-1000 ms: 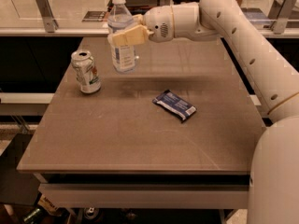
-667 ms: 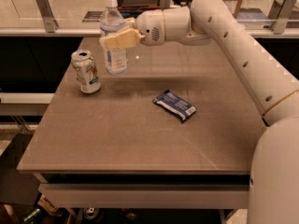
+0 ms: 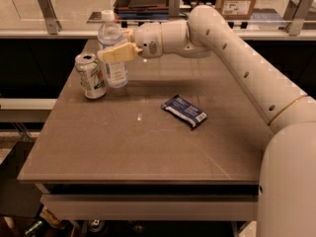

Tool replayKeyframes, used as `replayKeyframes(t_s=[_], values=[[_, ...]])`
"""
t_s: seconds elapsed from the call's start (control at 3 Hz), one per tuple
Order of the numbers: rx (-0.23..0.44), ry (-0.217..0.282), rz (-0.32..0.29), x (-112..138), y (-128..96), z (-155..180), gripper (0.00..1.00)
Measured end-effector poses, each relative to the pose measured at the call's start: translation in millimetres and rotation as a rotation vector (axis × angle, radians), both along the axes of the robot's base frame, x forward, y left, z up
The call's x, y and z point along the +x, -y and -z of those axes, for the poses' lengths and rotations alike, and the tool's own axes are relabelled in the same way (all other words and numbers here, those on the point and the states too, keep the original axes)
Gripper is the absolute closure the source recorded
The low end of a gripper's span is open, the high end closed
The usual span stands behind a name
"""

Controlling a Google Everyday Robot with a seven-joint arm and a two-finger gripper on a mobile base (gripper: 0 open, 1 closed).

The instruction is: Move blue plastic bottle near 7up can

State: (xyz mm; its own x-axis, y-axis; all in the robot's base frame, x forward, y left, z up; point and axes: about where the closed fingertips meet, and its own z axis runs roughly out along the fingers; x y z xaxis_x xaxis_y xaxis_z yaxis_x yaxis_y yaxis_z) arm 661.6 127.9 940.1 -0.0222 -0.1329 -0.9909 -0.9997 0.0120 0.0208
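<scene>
The blue plastic bottle [image 3: 112,58], clear with a white cap and a pale label, stands upright at the far left of the table, its base at the tabletop. The 7up can [image 3: 91,76], silver-white and dented with a green band, stands just left of it, almost touching. My gripper [image 3: 116,49] reaches in from the right and is shut on the bottle's middle, one tan finger across its front.
A flat dark blue snack packet [image 3: 184,110] lies right of the table's middle. The brown table [image 3: 143,147] has its left edge close beside the can. A glass rail and a counter with boxes [image 3: 236,1] run behind the table.
My gripper has carried the bottle left and down, from above the table's back to a spot right beside the can.
</scene>
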Motion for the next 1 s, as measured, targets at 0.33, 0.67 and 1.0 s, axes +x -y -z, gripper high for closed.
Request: replayKeyframes(t_s=[0.33,0.67,1.0], values=[[-0.009,-0.006,0.021,9,2,24,1.00],[-0.006,0.001,0.035,15,5,36,1.00],[-0.006,0.001,0.035,15,5,30,0.84]])
